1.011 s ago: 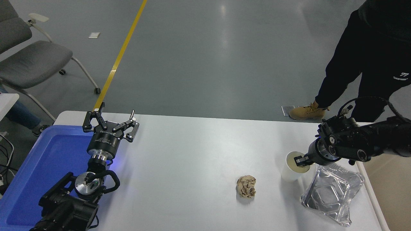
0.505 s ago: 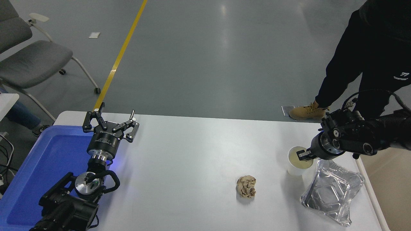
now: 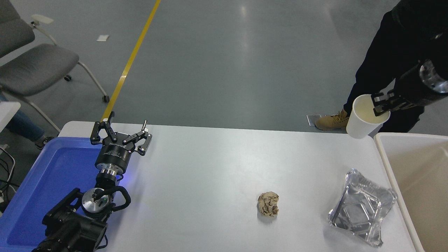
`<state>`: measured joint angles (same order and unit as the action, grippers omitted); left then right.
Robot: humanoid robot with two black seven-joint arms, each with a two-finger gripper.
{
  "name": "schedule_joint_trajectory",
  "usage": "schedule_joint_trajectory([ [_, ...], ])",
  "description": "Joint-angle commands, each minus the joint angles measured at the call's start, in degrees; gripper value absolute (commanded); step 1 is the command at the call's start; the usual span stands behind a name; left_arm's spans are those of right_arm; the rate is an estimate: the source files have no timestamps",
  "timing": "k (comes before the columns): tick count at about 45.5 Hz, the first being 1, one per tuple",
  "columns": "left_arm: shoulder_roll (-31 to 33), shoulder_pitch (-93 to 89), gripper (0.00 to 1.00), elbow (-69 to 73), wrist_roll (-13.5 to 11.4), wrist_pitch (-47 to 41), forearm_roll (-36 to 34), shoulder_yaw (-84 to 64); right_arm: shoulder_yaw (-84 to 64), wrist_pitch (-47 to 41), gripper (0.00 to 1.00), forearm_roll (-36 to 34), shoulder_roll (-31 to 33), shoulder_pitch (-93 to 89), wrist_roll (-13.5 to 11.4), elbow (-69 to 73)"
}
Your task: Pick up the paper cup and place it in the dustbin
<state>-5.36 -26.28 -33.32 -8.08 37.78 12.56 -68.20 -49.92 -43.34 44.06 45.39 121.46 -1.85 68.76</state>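
The right gripper [image 3: 380,106] is clamped on the rim of the cup [image 3: 364,117], one finger inside and one outside, holding it in the air over the table's [image 3: 210,168] far right corner, just beside the bin's [image 3: 379,140] far left corner. The cup is plain white tapered paper, cream inside, tilted slightly. The bin is smooth beige plastic with a rounded rim, cut off at the right edge. On the table lie a crumpled brown paper ball [image 3: 268,204] and a crinkled foil tray [image 3: 362,207]. The left gripper [image 3: 120,134] rests parked beside a blue tray [image 3: 42,182], fingers spread.
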Motion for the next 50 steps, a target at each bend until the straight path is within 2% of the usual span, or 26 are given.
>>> schedule_joint_trajectory([
  [1,0.00,0.00,0.99,0.01,-0.01,0.01,0.01,0.00,-1.06,-1.66,0.00,-0.03,6.64,7.83,-0.43,-1.08],
  [12,0.00,0.00,0.99,0.01,-0.01,0.01,0.01,0.00,-0.09,-1.66,0.00,-0.12,14.37,6.43,-0.43,-16.19],
  [16,0.00,0.00,0.99,0.01,-0.01,0.01,0.01,0.00,1.23,-0.35,0.00,-2.13,18.59,3.53,-0.35,-21.55],
  [21,0.00,0.00,0.99,0.01,-0.01,0.01,0.01,0.00,3.51,5.01,0.00,-9.42,22.46,-4.20,-0.35,-26.66],
  [25,0.00,0.00,0.99,0.01,-0.01,-0.08,0.01,0.00,5.01,12.73,0.00,-15.39,24.57,-10.96,-0.17,-30.61],
  [30,0.00,0.00,0.99,0.01,-0.10,-0.08,0.01,0.00,6.50,24.07,0.00,-29.09,24.49,-23.08,0.01,-33.43],
  [36,0.00,0.00,0.99,0.01,-0.01,0.01,0.01,0.00,10.98,33.49,0.00,-47.46,21.77,-38.81,-0.08,-36.68],
  [41,0.00,0.00,0.99,0.01,-0.01,0.01,0.10,0.00,18.61,39.73,0.00,-57.41,16.76,-52.61,-0.08,-40.89],
  [44,0.00,0.00,0.99,0.01,-0.01,-0.08,0.10,0.00,25.73,41.67,0.00,-60.84,12.64,-61.66,-0.26,-44.40],
  [50,0.00,0.00,0.99,0.01,-0.01,-0.08,0.10,0.00,41.46,43.60,0.00,-61.47,0.52,-78.37,-0.43,-58.45],
])
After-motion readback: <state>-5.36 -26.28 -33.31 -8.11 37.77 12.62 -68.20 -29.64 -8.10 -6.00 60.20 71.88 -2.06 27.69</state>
